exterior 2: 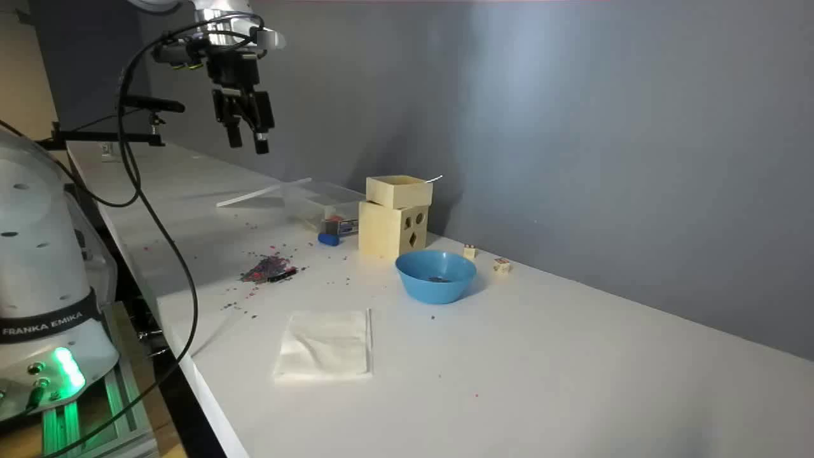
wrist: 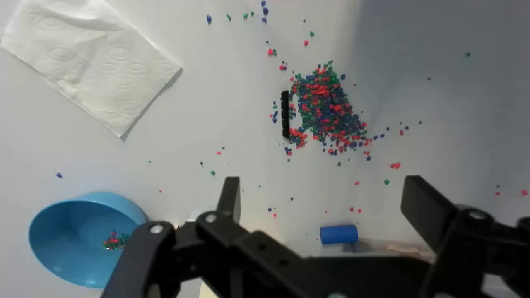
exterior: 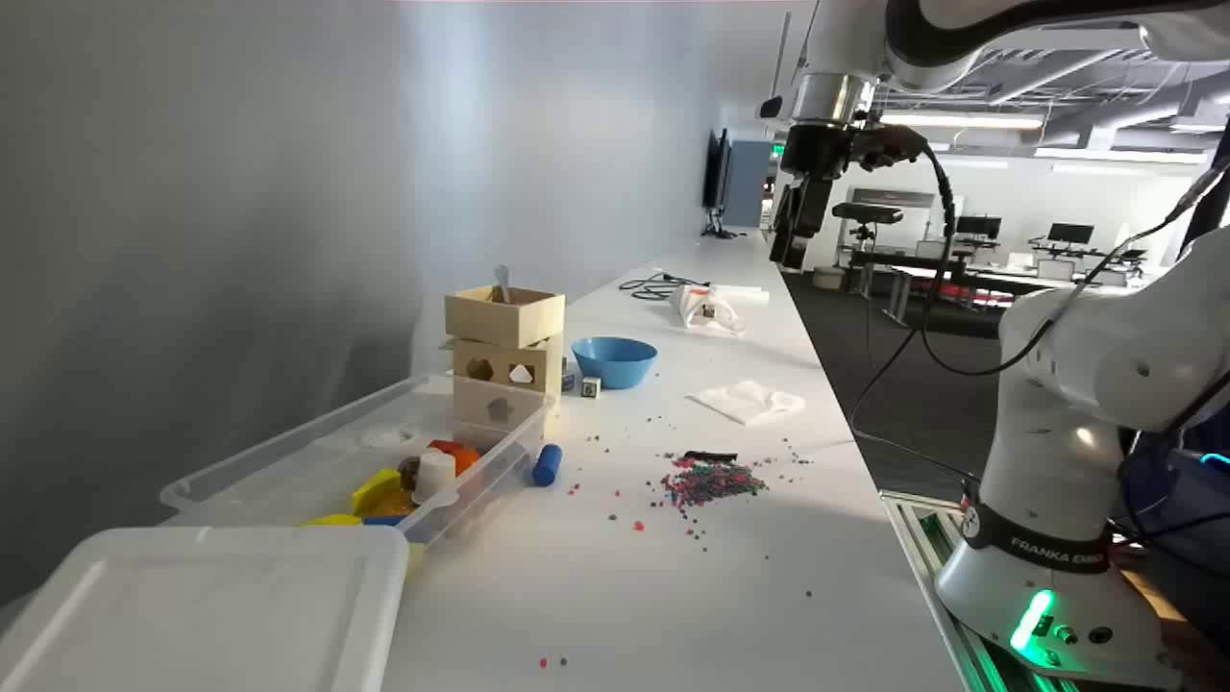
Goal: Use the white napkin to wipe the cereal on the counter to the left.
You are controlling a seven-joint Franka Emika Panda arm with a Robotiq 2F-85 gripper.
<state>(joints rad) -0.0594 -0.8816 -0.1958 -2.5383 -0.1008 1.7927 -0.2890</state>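
I'm hanging my end effector [exterior 2: 248, 144] high over the counter [exterior 2: 572, 356], jaws standing wide apart, gripping nothing. The white napkin [wrist: 89, 62] is lying flat on the counter, unheld, near the cereal [wrist: 325, 105] but not touching the main heap. Cereal is sitting mostly in one loose heap, red, green and dark blue bits, strays lying around it on all sides; a black strip [wrist: 285, 116] is lying just beside the heap, a few bits crowding close against it. A blue bowl [exterior 2: 432, 289] is standing upright, apart from heap and napkin, a small clump of similar bits resting inside. Progress: I'm calling the wiping not started, since the napkin is lying loose and the cereal is sitting heaped. Everything is remaining, by my reading: lowering, pinching the napkin, bringing it to the heap, dragging cereal left, then chasing strays. Which way "left" is pointing, I'm not settling from these views; guessing wrong would be sending the heap the wrong way.
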